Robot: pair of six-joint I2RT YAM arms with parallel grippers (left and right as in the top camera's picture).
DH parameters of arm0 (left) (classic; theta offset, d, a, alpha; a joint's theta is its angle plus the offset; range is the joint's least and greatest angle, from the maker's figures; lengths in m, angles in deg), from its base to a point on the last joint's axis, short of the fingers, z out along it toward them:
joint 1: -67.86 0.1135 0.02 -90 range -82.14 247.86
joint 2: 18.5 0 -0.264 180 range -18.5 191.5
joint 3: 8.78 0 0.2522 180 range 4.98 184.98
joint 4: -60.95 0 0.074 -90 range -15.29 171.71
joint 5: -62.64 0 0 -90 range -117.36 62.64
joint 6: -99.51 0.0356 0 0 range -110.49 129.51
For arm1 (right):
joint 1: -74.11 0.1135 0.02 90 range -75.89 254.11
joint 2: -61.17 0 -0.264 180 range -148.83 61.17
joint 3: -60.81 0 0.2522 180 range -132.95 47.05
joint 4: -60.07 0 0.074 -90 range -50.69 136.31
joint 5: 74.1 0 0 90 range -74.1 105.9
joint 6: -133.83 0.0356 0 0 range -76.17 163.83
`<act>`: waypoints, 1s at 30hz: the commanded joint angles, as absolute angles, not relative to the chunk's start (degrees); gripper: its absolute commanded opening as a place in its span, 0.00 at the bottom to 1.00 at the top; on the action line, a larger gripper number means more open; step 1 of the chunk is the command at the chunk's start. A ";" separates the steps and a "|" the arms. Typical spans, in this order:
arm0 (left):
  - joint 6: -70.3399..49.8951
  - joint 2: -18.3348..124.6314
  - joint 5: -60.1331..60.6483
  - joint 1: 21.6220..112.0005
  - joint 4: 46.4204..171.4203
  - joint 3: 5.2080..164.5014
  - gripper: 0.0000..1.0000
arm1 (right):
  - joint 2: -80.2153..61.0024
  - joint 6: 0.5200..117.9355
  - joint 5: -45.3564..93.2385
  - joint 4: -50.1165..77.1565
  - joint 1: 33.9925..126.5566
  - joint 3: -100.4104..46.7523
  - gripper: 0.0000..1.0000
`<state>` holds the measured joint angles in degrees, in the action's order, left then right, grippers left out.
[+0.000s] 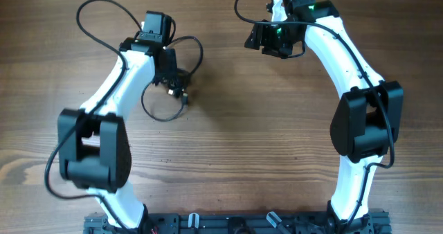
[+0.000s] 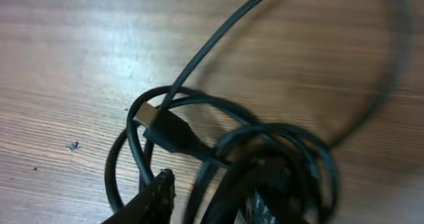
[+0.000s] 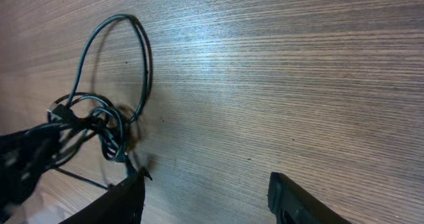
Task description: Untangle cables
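Basically nothing is looking untangled yet. The cables (image 2: 199,148) are raised as one bunch over the left half of the desk (image 1: 242,144), nearer its far edge than its near one and well clear of the corners. The left wrist view is showing several loops crossing each other around a tight knot. One plug (image 2: 159,124) is poking out of one side, and one long loop is running off across the wood. Overhead is showing the same: a round loop on the near side of the bunch, another arcing toward the far edge, knot between them.

The left gripper (image 1: 174,87) is up off the wood, right at the knot. One finger (image 2: 158,194) is showing just beside the cords. The other is blurring into the black of the bunch, so I can't tell whether it's pinching a strand or just standing around it. The right gripper (image 3: 207,184) is hanging over bare wood on the right half near the far edge, well apart from the bunch, jaws spread wide, holding nothing.

My read: we're sitting at the very start. What's remaining:
- getting a firm hold on one strand
- bringing the right arm in for a second hold
- pulling the loops apart and freeing the plug ends
- laying the cords out separately

Can't tell how many cords are in there.
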<state>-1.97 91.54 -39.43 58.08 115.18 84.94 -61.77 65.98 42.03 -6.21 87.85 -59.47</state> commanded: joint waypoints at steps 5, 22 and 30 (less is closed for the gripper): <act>-6.36 99.04 -36.37 61.77 114.40 84.55 0.04 | -62.47 60.47 46.31 -6.21 87.83 -59.43 0.58; -30.76 89.97 26.81 65.25 100.14 86.80 0.04 | -56.39 77.13 52.34 3.65 100.68 -59.54 0.58; -34.69 89.97 26.84 63.85 100.17 86.80 0.04 | -59.74 82.26 47.89 7.83 101.22 -59.32 0.49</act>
